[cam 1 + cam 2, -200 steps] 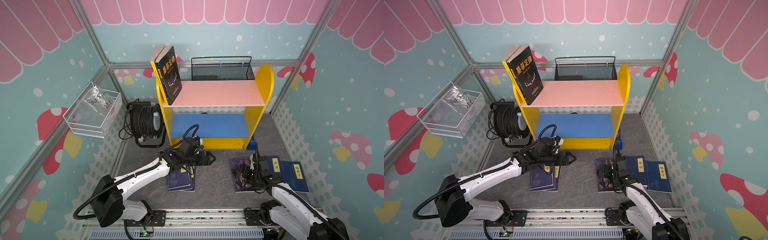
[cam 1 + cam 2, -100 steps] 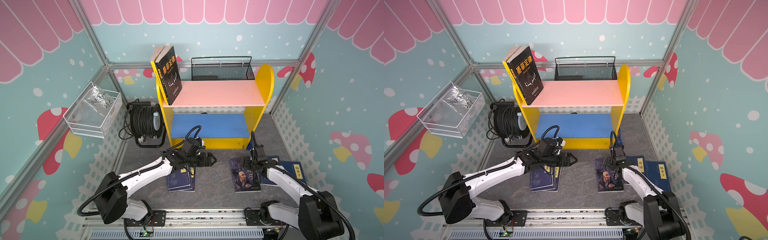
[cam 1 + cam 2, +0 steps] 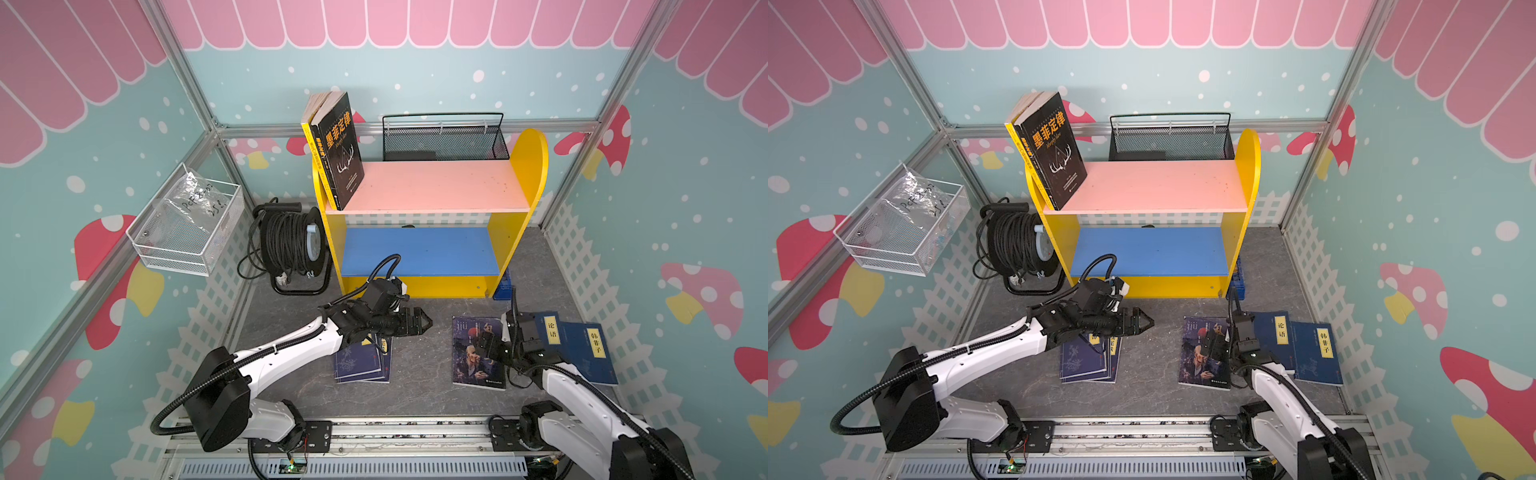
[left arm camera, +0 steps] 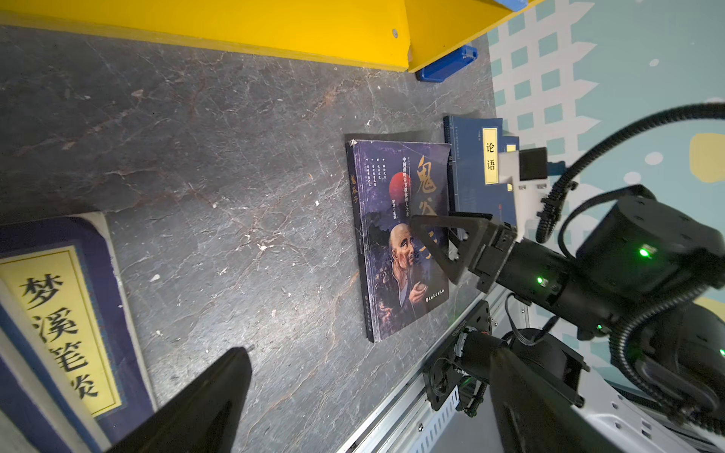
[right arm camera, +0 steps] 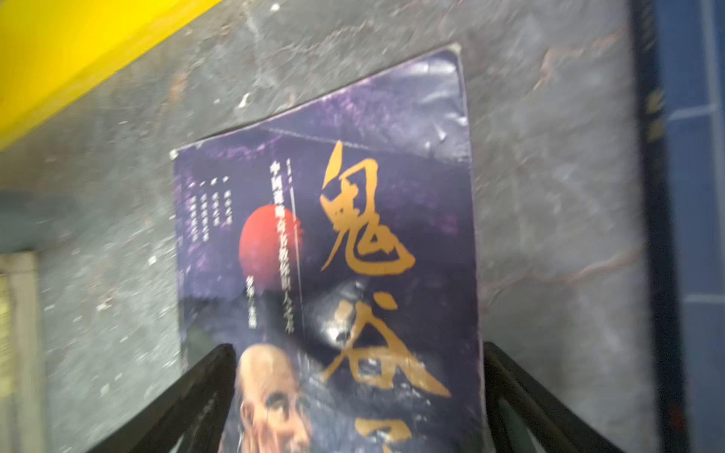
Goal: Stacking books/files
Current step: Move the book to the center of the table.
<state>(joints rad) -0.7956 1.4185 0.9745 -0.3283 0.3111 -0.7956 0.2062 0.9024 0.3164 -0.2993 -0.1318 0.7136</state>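
On the far left nothing has changed: the reel (image 3: pixel 291 245) sits beside the shelf (image 3: pixel 436 187). The black book (image 3: pixel 343 153) leans at the left end of the top board with the yellow book (image 3: pixel 308 134) behind it, as a second ago. My left pincer (image 3: pixel 426 322) has hardly shifted in that second. It hangs above the floor (image 3: pixel 419 374) in front of the shelf, pointing toward my right, jaws wide and empty; the left wrist view shows one of its fingers (image 4: pixel 204 408) far from the other. Partly under my left wrist the navy stack (image 3: pixel 361 365) lies flat where it lay before. The purple book (image 3: pixel 471 370) lies face up on the floor between the navy stack and the navy pair, and it has slid a little to the left. The real change is my right pincer (image 3: pixel 482 345). Half a second ago it stood farther forward, toward the shelf's foot, leaving the purple cover bare. Now it has drawn back over the right half of that cover, much as it was a second ago. Its jaws are wide, the two fingers (image 5: pixel 196 396) spread to about the cover's width by the portrait, gripping nothing; whether they touch the cover I cannot tell. To its right the navy pair (image 3: pixel 582 365) lies flat and overlapping, just beside the purple book, unchanged.
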